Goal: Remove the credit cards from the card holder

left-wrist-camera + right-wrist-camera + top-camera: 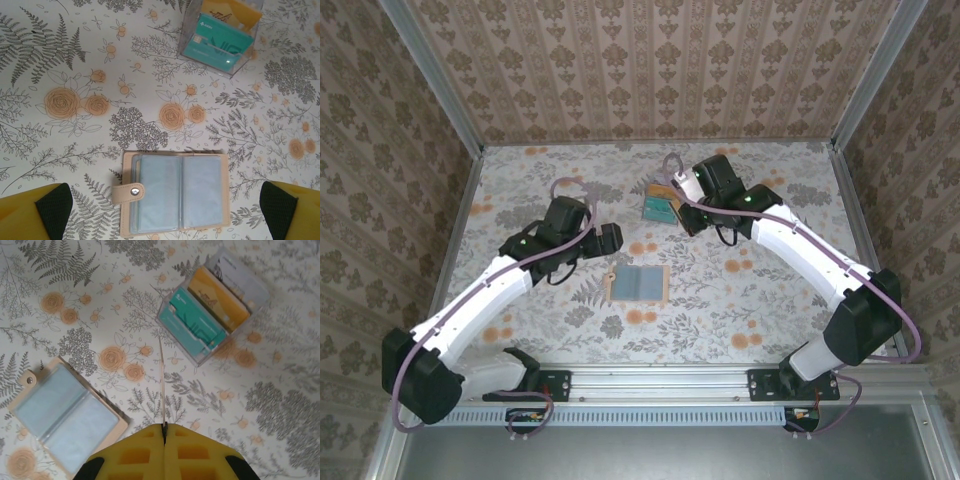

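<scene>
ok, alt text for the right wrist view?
Right gripper, shut, pinches a thin edge-on sheet, likely a card, over a floral tabletop. Beyond it a clear box holds a teal card, an orange card and a pale card upright; the open card holder lies flat at lower left.

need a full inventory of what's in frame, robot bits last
card holder: 1, tan edging with pale blue pockets, lying open mid-table
clear box: 1, transparent, beyond the holder
teal card: 1, teal, standing in box
orange card: 1, orange, in box beside teal
pale card: 1, grey-white, in box beside orange
thin card: 1, edge-on, colour unclear, in right hand
table: 1, white floral
left hand: 1, yellow fingers, open, near holder
right hand: 1, yellow fingers, shut on thin card
</scene>
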